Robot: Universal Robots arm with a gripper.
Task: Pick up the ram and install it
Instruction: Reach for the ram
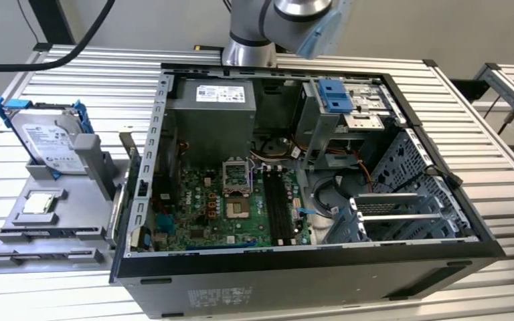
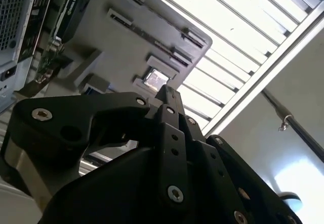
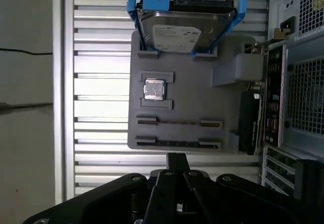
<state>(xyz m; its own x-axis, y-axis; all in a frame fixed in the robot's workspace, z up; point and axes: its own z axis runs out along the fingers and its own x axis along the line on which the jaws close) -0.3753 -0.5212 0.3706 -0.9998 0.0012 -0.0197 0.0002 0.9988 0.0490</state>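
Gripper above slatted table (grey wall, apparently).

Case on table, motherboard in it, tray beside case (exterior view's left), drive at tray's far end, chip before it.

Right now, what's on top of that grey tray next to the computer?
A blue-railed silver hard drive stands in the grey tray, and a small square chip lies in a recess. The drive's lower edge is hidden down in its slot.
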